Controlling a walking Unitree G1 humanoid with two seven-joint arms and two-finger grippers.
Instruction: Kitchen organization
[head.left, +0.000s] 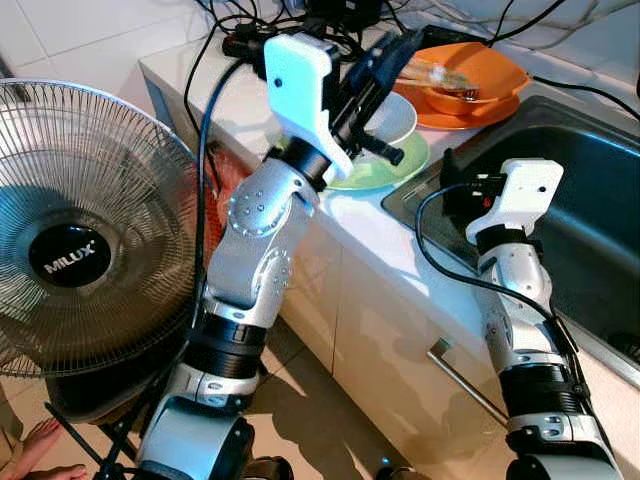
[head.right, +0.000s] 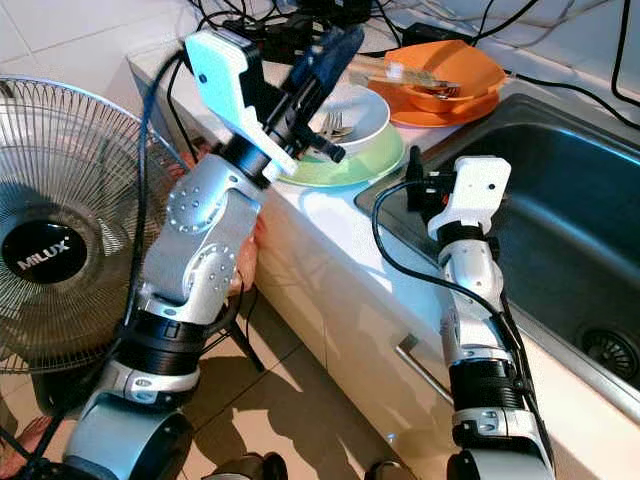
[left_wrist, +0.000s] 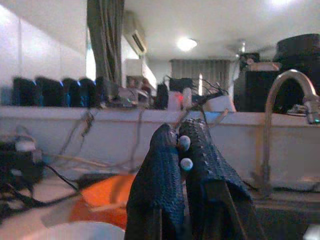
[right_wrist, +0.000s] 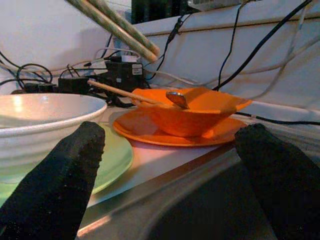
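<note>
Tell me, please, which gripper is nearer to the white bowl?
Left. The left gripper hovers above the white bowl; the right gripper sits lower at the sink edge, beside it.

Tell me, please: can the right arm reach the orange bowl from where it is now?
Probably yes. The right gripper hangs at the sink's near edge, open and aimed at the orange bowl, with only bare counter between; the white bowl stands aside.

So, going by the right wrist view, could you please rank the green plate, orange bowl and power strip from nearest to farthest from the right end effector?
1. Green plate, under the white bowl.
2. Orange bowl, on its orange plate, mid-counter.
3. Power strip, at the back wall among cables.
</note>
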